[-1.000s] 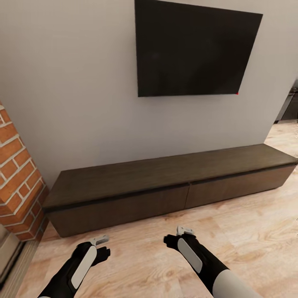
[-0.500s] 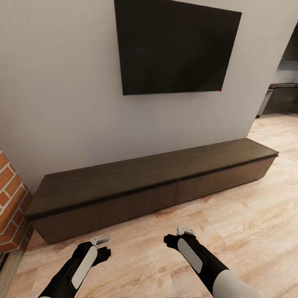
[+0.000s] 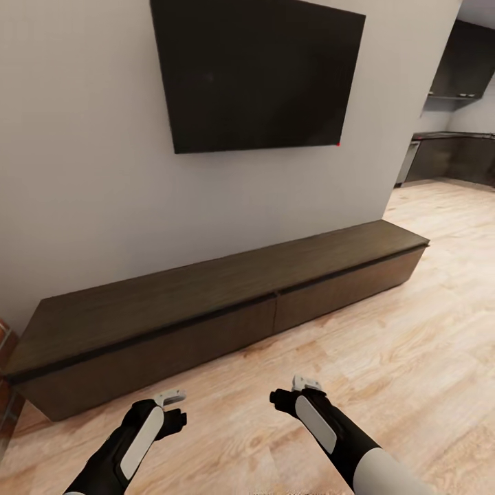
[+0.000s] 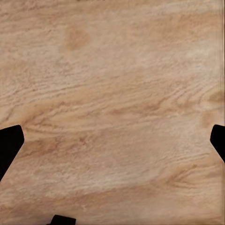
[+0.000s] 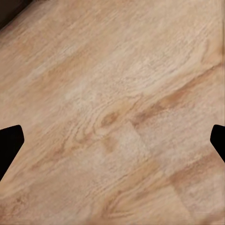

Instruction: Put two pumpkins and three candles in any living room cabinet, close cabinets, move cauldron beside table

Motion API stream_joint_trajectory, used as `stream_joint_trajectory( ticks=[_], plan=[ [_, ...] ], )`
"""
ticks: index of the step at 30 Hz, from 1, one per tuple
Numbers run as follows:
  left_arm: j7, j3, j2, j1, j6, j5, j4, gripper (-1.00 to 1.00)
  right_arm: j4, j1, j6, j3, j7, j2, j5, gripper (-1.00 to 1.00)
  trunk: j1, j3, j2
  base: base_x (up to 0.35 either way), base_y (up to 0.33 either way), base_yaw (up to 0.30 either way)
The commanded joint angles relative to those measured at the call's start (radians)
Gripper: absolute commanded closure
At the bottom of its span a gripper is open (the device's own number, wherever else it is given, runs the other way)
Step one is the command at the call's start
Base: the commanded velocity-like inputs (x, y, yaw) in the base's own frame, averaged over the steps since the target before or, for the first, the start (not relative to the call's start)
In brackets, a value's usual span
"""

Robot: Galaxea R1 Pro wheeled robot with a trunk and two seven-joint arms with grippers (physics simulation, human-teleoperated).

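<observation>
The long low dark brown cabinet (image 3: 206,295) stands against the grey wall ahead, and both of its drawer fronts sit flush and closed. My left gripper (image 3: 175,409) and right gripper (image 3: 289,393) hang low over the wooden floor in front of it, well short of the drawer fronts. In the left wrist view the left gripper (image 4: 112,145) is open, its dark fingertips (image 4: 9,145) far apart over bare planks. The right gripper (image 5: 112,143) is open the same way, with nothing between its fingers. The pumpkins, candles, cauldron and table are out of view.
A black TV (image 3: 254,75) hangs on the wall above the cabinet. A sliver of brick column (image 3: 5,340) shows at the left edge. To the right the light wooden floor (image 3: 426,323) runs on towards dark kitchen units (image 3: 460,69).
The camera has swung to the right, so the whole picture has slid left. The brick column has nearly left the view and the kitchen has come in. Both arms hold the same pose.
</observation>
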Motion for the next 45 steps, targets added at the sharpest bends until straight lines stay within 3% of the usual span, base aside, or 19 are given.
stream_joint_trajectory(
  ticks=[1, 28, 35, 45],
  plan=[
    [0.010, -0.004, 0.001, 0.000, 0.003, 0.011, -0.004, -1.00, -0.001, -0.001, 0.000, 0.004, -0.007, 0.000, -0.009, -1.00, 0.000, -0.002, 0.000, 0.000, 0.000, -0.210],
    [0.009, -0.026, 0.002, 0.000, 0.004, 0.011, -0.008, -1.00, 0.032, -0.001, -0.043, 0.004, 0.001, 0.000, -0.012, -1.00, 0.000, -0.035, 0.000, 0.006, 0.000, -0.210],
    [0.010, -0.075, 0.003, 0.000, 0.003, 0.009, -0.008, -1.00, 0.032, -0.001, -0.043, 0.004, 0.000, 0.000, -0.012, -1.00, 0.000, -0.044, 0.000, 0.188, 0.000, -0.210],
    [0.010, -0.081, 0.003, 0.000, 0.003, 0.009, -0.008, -1.00, 0.032, -0.001, -0.044, 0.004, -0.001, 0.000, -0.011, -1.00, 0.000, -0.050, 0.000, 0.293, 0.000, -0.103]
  ],
)
